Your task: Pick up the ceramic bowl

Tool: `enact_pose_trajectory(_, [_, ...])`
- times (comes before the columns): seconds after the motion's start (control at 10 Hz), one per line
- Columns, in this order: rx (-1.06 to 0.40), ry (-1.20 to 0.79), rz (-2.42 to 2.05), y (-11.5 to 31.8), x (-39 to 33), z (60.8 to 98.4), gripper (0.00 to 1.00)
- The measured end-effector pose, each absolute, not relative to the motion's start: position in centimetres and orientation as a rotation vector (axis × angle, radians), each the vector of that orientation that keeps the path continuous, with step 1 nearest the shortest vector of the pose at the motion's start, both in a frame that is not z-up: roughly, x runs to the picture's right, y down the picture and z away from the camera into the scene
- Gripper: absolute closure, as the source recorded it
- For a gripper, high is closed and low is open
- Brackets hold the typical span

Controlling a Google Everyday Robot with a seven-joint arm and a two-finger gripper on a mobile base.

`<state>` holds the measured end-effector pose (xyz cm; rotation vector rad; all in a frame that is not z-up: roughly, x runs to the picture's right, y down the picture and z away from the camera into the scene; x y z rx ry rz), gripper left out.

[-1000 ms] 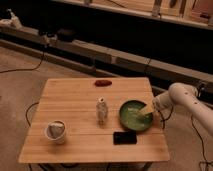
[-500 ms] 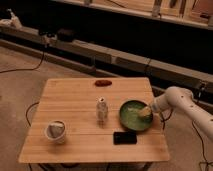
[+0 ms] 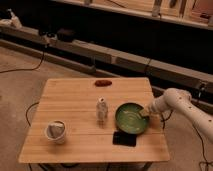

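Observation:
The ceramic bowl (image 3: 131, 119) is wide, shallow and green with a darker rim. It sits on the right part of the wooden table (image 3: 75, 105). My gripper (image 3: 147, 113) reaches in from the right on a white arm (image 3: 177, 100) and is at the bowl's right rim, over its inner edge.
A small whitish bottle (image 3: 101, 110) stands just left of the bowl. A whitish cup (image 3: 56, 131) sits at the front left. A flat black object (image 3: 124, 139) lies in front of the bowl. A small red-brown item (image 3: 104, 83) lies at the table's back edge. Cables run along the floor.
My gripper has moved slightly down and left, staying over the bowl's right rim. The bowl has shifted slightly left and toward the front; the other objects have not moved.

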<state>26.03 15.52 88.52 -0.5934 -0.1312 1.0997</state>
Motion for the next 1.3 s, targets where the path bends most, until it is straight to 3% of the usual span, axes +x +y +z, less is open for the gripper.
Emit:
enact_pose_trajectory(0.3, [-0.616, -0.141, 1.149, 15.1, 26.6, 87.7, 1.0])
enact_pose_trajectory(1.3, [-0.642, -0.334, 1.267, 8.6, 29.7, 78.3, 1.0])
